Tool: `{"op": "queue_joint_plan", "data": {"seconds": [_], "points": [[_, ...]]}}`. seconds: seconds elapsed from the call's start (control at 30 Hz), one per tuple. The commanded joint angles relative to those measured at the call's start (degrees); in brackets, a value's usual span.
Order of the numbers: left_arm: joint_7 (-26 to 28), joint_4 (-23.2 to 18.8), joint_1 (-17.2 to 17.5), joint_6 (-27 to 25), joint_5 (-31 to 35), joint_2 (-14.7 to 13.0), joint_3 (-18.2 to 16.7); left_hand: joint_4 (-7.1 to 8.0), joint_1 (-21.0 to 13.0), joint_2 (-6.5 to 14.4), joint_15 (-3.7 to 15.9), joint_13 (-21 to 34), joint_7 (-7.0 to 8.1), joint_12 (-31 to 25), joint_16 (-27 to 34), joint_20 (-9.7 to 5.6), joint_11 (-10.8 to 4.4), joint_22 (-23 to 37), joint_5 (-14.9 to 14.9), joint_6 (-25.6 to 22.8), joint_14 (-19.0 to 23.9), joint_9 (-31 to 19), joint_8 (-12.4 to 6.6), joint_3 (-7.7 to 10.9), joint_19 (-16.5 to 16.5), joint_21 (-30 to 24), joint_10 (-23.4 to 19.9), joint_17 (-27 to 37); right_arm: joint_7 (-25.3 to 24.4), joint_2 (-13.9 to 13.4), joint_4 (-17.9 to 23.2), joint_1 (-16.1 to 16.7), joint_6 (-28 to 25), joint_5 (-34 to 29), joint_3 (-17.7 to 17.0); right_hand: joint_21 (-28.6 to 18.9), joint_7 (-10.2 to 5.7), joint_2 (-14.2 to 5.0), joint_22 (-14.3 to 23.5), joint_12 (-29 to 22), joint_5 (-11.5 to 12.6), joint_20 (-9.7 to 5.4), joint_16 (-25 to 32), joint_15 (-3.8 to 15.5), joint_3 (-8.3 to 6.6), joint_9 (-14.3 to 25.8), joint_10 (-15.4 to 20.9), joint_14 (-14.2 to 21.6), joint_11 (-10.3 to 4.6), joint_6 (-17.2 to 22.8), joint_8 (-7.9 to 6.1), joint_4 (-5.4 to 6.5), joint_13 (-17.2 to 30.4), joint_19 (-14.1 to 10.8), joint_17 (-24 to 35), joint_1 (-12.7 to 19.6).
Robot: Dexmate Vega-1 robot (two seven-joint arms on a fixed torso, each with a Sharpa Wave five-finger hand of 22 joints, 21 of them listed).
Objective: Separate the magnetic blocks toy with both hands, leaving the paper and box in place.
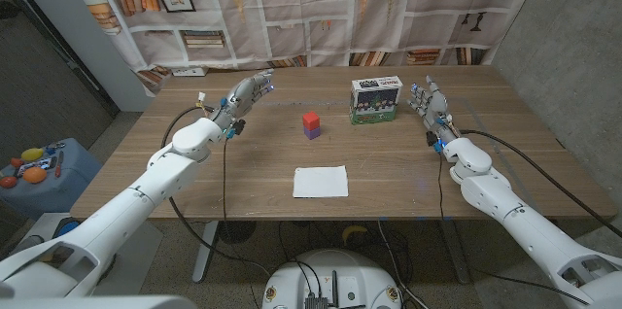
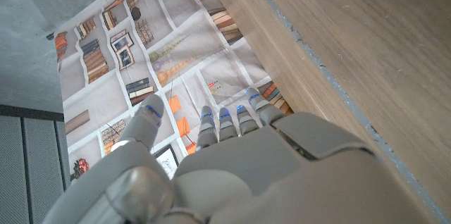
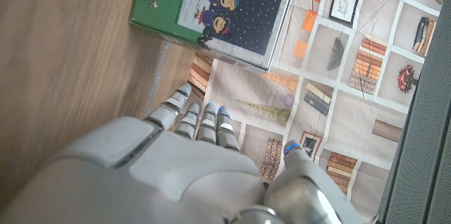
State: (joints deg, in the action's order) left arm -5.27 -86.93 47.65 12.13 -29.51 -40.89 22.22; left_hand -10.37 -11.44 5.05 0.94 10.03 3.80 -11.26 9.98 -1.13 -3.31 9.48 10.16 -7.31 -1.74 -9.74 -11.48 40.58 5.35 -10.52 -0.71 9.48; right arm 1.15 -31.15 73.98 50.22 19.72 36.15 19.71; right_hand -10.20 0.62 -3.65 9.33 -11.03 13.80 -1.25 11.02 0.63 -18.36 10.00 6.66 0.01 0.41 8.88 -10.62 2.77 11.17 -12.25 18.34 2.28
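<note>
The magnetic blocks toy point(image 1: 311, 124) stands near the table's middle, a red cube stacked on a purple one. My left hand point(image 1: 245, 97) is over the table to the toy's left, fingers stretched out and apart, holding nothing; its palm shows in the left wrist view point(image 2: 232, 168). My right hand point(image 1: 429, 105) stands to the right of the green box point(image 1: 376, 99), fingers extended, holding nothing; its palm shows in the right wrist view point(image 3: 176, 175), with the box point(image 3: 218, 9) just beyond the fingertips. A white paper point(image 1: 321, 182) lies in front of the toy.
The wooden table point(image 1: 194, 173) runs back to a curtain printed with bookshelves point(image 1: 321, 8). A grey wall stands at the right. Toys lie on a blue surface point(image 1: 39, 168) left of the table.
</note>
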Motion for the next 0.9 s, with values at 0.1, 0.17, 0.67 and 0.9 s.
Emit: {"op": "queue_joint_plan", "data": {"seconds": [0.1, 0.17, 0.67, 0.9], "points": [[-5.61, -3.66, -3.78, -2.34, 6.37, -7.34, 1.28, -0.73, -2.11, -0.76, 0.91, 0.10, 1.78, -0.24, 0.17, -0.38, -1.53, 0.05, 0.35, -1.71, -0.28, -0.33, -0.86, 0.32, -0.11, 0.03, -0.48, 0.16, -0.52, -0.03, 0.36, 1.19, 0.70, 0.31, -0.58, 0.09, 0.13, 0.09, 0.12, 0.07, 0.33, 0.00, 0.20, -0.21, -0.25, 0.09, 0.28, 0.15, -0.52, 0.47, -0.24, 0.14, -0.01, -0.08, -0.19, -0.03], [-7.00, -3.51, -4.95, -2.64, 7.52, -8.05, 1.91, -0.81, -3.03, -1.22, 1.05, 0.12, 2.31, -0.34, 0.21, -0.28, -2.00, 0.04, 0.40, -2.50, -0.14, -0.35, -1.04, 0.44, -0.11, 0.03, -0.95, 0.16, -0.79, -0.07, 0.63, 1.52, 0.74, 0.38, -0.73, 0.06, 0.11, 0.06, 0.12, 0.04, 0.34, -0.03, 0.18, -0.28, -0.26, 0.09, 0.36, 0.10, -0.56, 0.58, -0.27, 0.14, -0.04, -0.06, -0.27, -0.03], [-9.80, -5.73, -11.90, -4.46, 22.16, -11.74, 6.46, -0.90, -9.14, -3.88, 1.91, 0.18, 3.72, -0.81, 0.56, -0.68, -3.72, 0.01, 0.85, -9.24, 1.95, -0.56, -2.82, 1.41, 1.61, -0.28, -3.76, 0.17, -1.09, 0.13, 0.29, 2.39, 1.57, 0.65, -1.18, -0.13, -0.06, -0.17, 0.12, 0.02, 0.38, 0.39, 0.24, -0.54, -0.39, 0.09, 0.47, 0.17, -0.63, 0.79, -0.29, 0.11, -0.16, -0.17, -0.68, 0.03], [-11.18, -7.13, -13.72, -4.25, 27.49, -12.94, 7.61, -0.89, -10.52, -4.39, 2.08, 0.18, 3.55, -0.75, 0.54, -0.66, -3.82, 0.01, 0.87, -9.98, 2.40, -0.58, -2.87, 1.55, 2.20, -0.35, -4.10, 0.16, -1.20, 0.37, -0.11, 2.83, 2.14, 0.77, -1.33, -0.17, -0.09, -0.29, 0.13, 0.01, 0.39, 0.43, 0.20, -0.61, -0.51, 0.09, 0.54, 0.06, -0.62, 0.86, -0.28, 0.03, -0.21, -0.16, -0.91, 0.16]]}}
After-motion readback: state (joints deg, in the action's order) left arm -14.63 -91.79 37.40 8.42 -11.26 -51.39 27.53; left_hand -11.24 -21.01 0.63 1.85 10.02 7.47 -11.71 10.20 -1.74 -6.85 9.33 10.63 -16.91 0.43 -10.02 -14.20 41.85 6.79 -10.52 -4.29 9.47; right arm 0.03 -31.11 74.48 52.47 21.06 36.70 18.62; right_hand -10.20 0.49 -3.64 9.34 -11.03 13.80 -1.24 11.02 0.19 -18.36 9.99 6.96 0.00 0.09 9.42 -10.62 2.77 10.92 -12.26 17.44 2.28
